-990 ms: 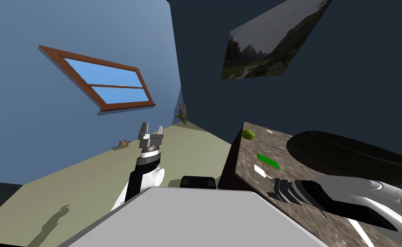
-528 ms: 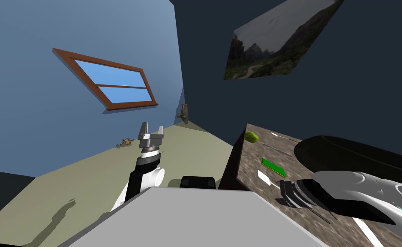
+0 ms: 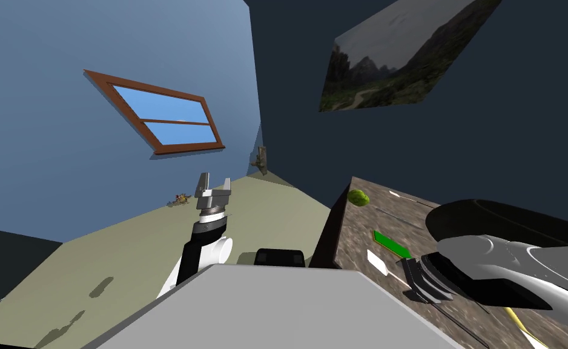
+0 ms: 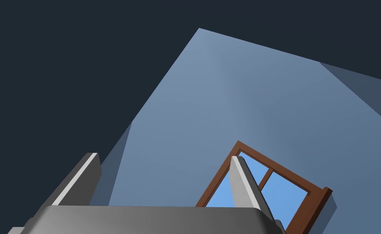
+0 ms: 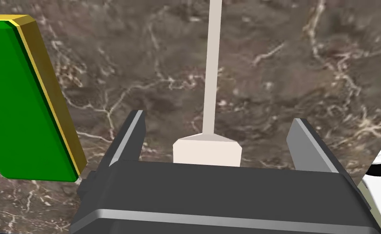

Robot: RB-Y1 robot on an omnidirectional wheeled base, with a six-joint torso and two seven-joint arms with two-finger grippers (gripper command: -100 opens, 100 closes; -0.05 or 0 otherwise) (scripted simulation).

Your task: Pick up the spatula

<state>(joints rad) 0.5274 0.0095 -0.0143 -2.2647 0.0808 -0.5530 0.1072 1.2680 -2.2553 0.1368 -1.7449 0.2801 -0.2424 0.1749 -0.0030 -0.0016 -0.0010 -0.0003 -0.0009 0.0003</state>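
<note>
**Nearly at the grasp: spatula (image 5: pixel 207 151) lined up, not yet taken**

1. counter (image 5: pixel 287 61), brown marbled stone. It bears every item below except the left gripper, and your right arm reaches over it.
2. bowl (image 3: pixel 507 215), black. It sits on the counter beyond the right forearm, apart from the work.
3. slab (image 5: pixel 19 101), green with a gold edge. It lies flat on the counter, just beside one finger of the right gripper (mind it when you close).
4. spatula, pale cream. It lies flat on the counter with its blade between the right fingers, close to the gripper's body, and its thin handle runs straight away. It is neither held nor lifted.
5. right gripper (image 5: pixel 219 115). The fingers are spread wide, one on each side of the blade and clear of it on both. You cannot tell its height above the stone.
6. left gripper (image 3: pixel 215 179). It is raised, well apart from the counter, with fingers parted and nothing between them.
7. fruit (image 3: pixel 358 197), small, round and green. It sits near the counter's far corner, well apart.

Progress, as a judgement: the reach and line-up look done. Settling, closing and lifting are left to you.
</note>
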